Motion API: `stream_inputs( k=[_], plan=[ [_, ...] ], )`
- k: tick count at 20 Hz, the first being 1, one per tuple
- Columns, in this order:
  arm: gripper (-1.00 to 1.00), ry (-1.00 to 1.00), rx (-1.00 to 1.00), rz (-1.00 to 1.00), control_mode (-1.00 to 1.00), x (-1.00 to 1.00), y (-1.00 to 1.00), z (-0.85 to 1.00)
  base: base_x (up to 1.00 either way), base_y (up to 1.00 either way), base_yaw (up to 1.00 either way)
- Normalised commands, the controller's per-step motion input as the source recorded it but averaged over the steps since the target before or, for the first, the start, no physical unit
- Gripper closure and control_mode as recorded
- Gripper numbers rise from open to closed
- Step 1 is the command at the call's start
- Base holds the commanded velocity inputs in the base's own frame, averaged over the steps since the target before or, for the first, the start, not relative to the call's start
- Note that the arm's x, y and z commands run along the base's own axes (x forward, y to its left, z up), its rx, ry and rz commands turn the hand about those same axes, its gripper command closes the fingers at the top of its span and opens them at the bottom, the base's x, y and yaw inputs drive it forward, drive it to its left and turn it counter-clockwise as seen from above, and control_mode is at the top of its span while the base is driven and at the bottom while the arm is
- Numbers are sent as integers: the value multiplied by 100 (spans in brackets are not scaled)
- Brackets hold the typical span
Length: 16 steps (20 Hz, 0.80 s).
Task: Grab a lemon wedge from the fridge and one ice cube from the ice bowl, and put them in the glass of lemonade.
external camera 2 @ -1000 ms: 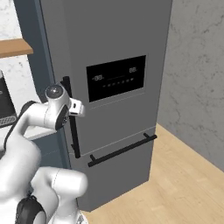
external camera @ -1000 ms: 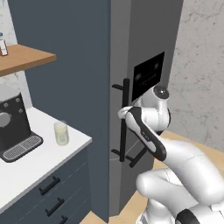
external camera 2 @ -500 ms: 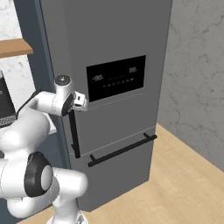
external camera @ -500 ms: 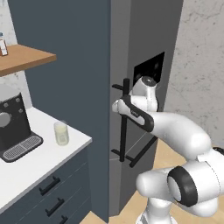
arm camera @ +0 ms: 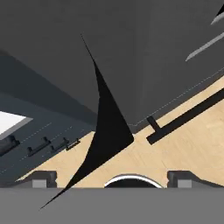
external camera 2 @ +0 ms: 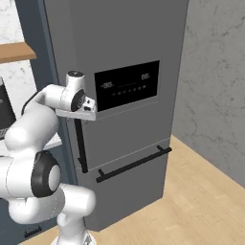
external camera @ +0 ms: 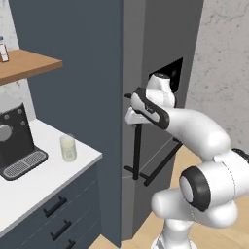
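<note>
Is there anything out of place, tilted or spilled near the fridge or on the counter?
Nothing stands out. The fridge is closed, the glass of lemonade stands upright on the counter, and nothing is spilled.

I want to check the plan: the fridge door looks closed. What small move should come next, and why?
Probably back the open pincer off and line it up again with the upright door handle. The fridge is still shut, and the pincer sits at the top of that handle, holding nothing.
</note>
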Motion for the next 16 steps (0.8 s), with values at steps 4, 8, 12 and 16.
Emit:
stream_inputs(
  k=[4,8,12,16],
  plan=[
    [-100,-19,8,2,-100,33,0,-40,0,0,0],
    [-100,-46,14,0,-100,-43,0,-8,0,0,0],
    [-100,-57,13,0,-100,-79,0,0,0,0,0],
    [-100,-40,4,0,-100,-9,0,-24,0,0,0]
  ],
)
